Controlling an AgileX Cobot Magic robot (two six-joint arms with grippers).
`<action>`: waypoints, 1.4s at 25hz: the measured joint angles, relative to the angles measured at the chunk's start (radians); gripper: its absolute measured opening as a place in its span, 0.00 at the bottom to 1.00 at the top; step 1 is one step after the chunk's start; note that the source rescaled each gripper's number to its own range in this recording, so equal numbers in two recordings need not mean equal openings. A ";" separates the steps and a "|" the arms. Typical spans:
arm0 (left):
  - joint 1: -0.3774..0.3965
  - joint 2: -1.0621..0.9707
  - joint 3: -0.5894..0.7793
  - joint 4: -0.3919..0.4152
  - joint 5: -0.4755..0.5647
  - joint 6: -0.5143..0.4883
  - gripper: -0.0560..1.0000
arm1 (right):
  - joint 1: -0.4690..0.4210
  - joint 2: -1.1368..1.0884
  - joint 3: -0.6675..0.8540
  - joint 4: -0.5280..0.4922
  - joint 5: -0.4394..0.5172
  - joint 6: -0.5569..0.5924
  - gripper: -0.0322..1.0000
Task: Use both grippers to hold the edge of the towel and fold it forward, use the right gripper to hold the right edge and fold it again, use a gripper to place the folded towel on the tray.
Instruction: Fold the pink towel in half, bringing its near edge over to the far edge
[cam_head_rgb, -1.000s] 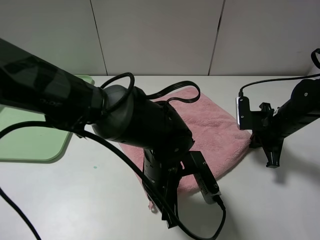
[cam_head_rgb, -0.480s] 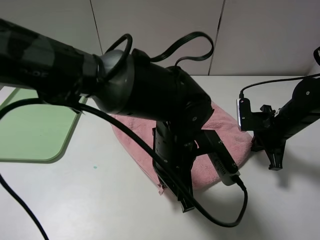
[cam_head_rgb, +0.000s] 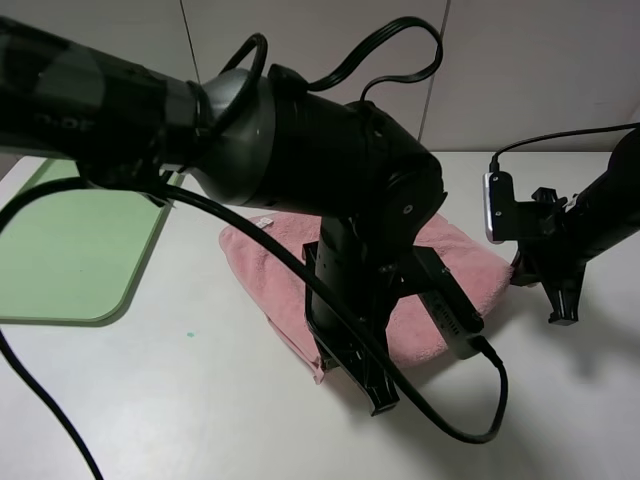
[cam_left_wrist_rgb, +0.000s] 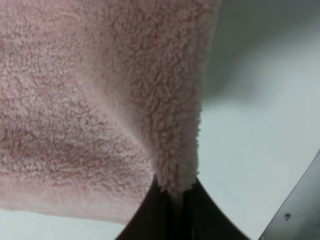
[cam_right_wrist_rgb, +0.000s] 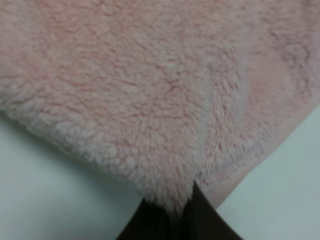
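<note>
1. The towel (cam_head_rgb: 262, 256) is lying on the white table (cam_head_rgb: 180, 400) as a pink band. Its long axis is running side to side, from the left gripper (cam_head_rgb: 378, 398) across to the right gripper (cam_head_rgb: 563, 312). Its near border is facing the two grippers and its far border is pointing toward the back wall.
2. The left gripper is pinching a bunched fold at the edge of the towel (cam_left_wrist_rgb: 176, 172). In the left wrist view its black fingers (cam_left_wrist_rgb: 150, 220) are pressing together on the pile, and the rest of the cloth is spreading away from the fingertips.
3. The right gripper is likewise clamping on the towel. In the right wrist view the fluffy pile is filling most of the picture, and a flatter strip of hem is showing just beside the fingers (cam_right_wrist_rgb: 150, 222).
4. A small white tag (cam_head_rgb: 265, 222) is sitting at the towel's far corner, beyond the left arm and on the side away from the right gripper.
5. The tray (cam_head_rgb: 70, 260) is lying well apart from the left gripper, on its outer side, with bare table separating it from the towel.
6. Compared with one second ago, the left gripper is standing farther toward the back and toward the right gripper. The near edge has travelled with it, so the towel is covering less depth front to back. The right gripper is sitting slightly farther outward, and more of the tray is showing.
</note>
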 joint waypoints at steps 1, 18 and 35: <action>0.000 -0.001 0.000 0.001 0.002 -0.005 0.05 | 0.000 -0.009 -0.011 0.000 0.011 0.000 0.03; 0.000 -0.120 -0.003 0.150 0.054 -0.172 0.05 | 0.000 -0.032 -0.220 -0.002 0.190 0.016 0.03; 0.098 -0.187 -0.003 0.280 0.132 -0.305 0.05 | 0.001 -0.032 -0.330 0.013 0.267 0.022 0.03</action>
